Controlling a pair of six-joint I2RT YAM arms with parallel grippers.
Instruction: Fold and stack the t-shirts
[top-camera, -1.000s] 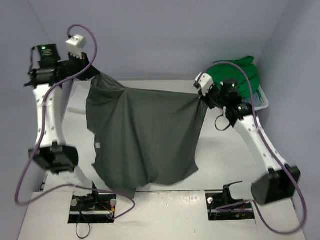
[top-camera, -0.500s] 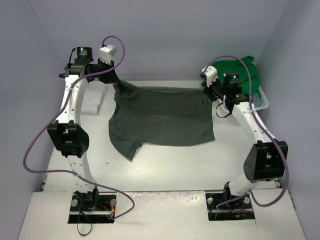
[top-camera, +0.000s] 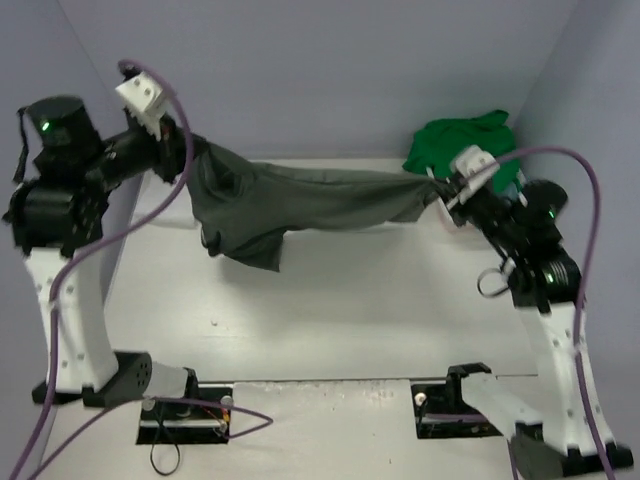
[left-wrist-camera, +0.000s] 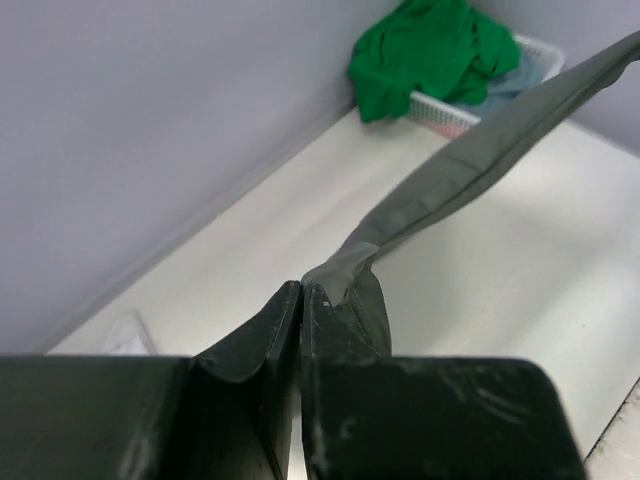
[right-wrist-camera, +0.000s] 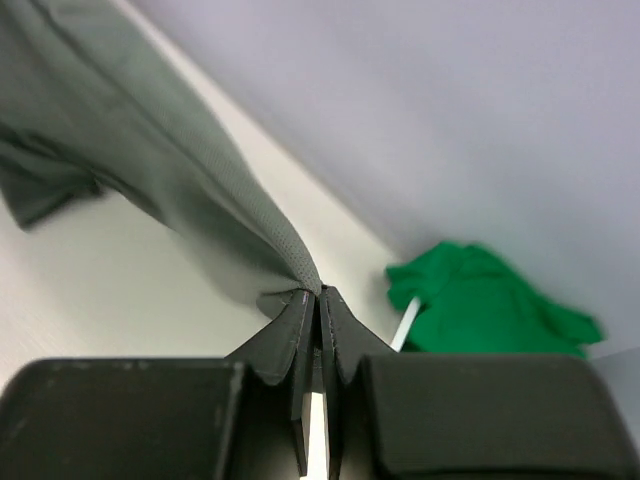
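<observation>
White basket (left-wrist-camera: 447, 114) on white table (top-camera: 340, 310)
It stands in the far right corner by pale purple walls (top-camera: 330, 70).

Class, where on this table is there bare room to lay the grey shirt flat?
Bare: the broad table between the hanging grey shirt and the arm bases. Crowded: far right corner, green shirt heaped on the basket.
</observation>
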